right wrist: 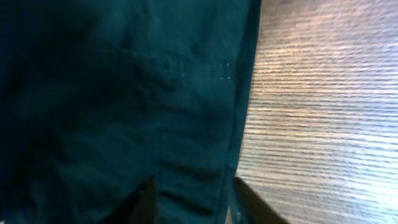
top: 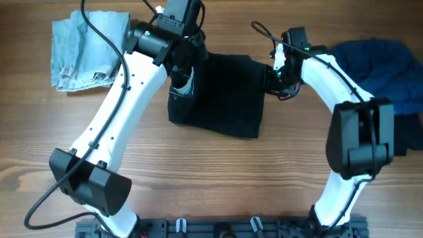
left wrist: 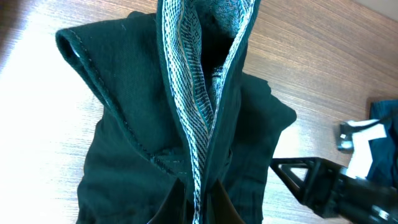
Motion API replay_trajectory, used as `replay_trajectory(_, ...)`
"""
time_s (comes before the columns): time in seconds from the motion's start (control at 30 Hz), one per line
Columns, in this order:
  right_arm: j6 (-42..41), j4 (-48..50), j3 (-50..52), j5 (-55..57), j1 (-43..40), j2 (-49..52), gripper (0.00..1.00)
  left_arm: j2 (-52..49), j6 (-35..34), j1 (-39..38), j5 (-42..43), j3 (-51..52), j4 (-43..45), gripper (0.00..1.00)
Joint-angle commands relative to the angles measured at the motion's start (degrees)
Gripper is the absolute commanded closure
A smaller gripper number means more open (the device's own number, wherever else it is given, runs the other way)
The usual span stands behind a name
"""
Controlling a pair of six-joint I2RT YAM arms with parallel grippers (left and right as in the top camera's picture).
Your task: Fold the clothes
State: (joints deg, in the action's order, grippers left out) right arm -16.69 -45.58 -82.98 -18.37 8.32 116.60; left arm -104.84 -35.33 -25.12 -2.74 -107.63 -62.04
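A dark green-black garment [top: 225,99] lies on the wooden table, partly folded. My left gripper [top: 182,76] is at its left edge, shut on a raised fold that shows the striped light inner seam [left wrist: 200,202]. The cloth [left wrist: 124,124] hangs bunched from that pinch. My right gripper [top: 272,78] is at the garment's right edge. In the right wrist view its fingers [right wrist: 196,202] stand wide apart with the flat hem [right wrist: 93,93] between them, so it is open.
A folded light blue-grey garment [top: 86,49] lies at the back left. A pile of dark blue clothes [top: 390,73] sits at the right edge. The right arm [left wrist: 323,180] shows in the left wrist view, close to the garment.
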Motion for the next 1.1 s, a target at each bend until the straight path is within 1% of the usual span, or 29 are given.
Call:
replay_trajectory(0.0,-0.44,0.17,-0.52,0.37,0.09,3.52,0.68,3.61,-0.98,-0.13,0.09,-1.53,0.11,0.96)
replay_trajectory(0.2,-1.53,0.9,-0.52,0.33,0.63,4.02,0.7,3.82,-1.2,-0.48,0.55,-1.57,0.17,0.96)
replay_trajectory(0.5,-3.69,3.28,0.22,0.83,5.62,4.09,0.69,3.91,-1.2,-1.4,2.47,-1.57,0.57,0.96)
replay_trajectory(0.6,-4.55,4.9,1.75,0.76,5.99,4.52,0.69,4.26,-1.18,-1.4,2.47,-1.92,0.72,0.96)
replay_trajectory(0.77,-4.52,4.9,1.97,0.17,5.97,6.82,0.69,4.57,-1.2,-1.46,2.54,-2.34,0.87,0.96)
replay_trajectory(0.97,-4.9,5.27,1.97,-0.09,6.25,6.86,0.68,5.75,-1.18,-1.79,5.55,-2.34,1.79,0.96)
replay_trajectory(1.07,-5.6,5.31,1.97,-0.09,6.29,6.86,0.67,6.73,-1.16,-2.47,9.33,-2.34,2.73,0.96)
